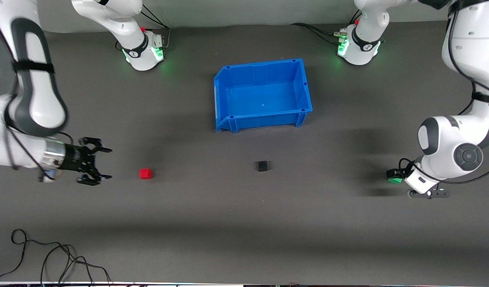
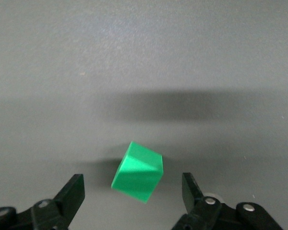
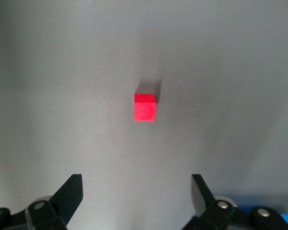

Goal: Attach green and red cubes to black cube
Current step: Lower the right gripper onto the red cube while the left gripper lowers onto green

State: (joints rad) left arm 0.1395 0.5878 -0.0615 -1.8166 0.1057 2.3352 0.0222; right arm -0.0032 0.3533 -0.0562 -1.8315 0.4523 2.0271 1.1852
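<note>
The black cube (image 1: pixel 262 166) sits on the dark table, nearer the front camera than the blue bin. The red cube (image 1: pixel 145 173) lies toward the right arm's end of the table. My right gripper (image 1: pixel 108 163) is open and empty, a short way from the red cube; in the right wrist view the red cube (image 3: pixel 145 106) lies ahead of the open gripper (image 3: pixel 136 191). The green cube (image 1: pixel 396 180) lies toward the left arm's end, partly hidden by the left hand. My left gripper (image 2: pixel 133 189) is open and above the green cube (image 2: pixel 138 171), not touching it.
An empty blue bin (image 1: pixel 264 120) stands mid-table, nearer the arm bases than the cubes. Loose black cables (image 1: pixel 49 259) lie at the table's front edge toward the right arm's end. Both arm bases stand along the back edge.
</note>
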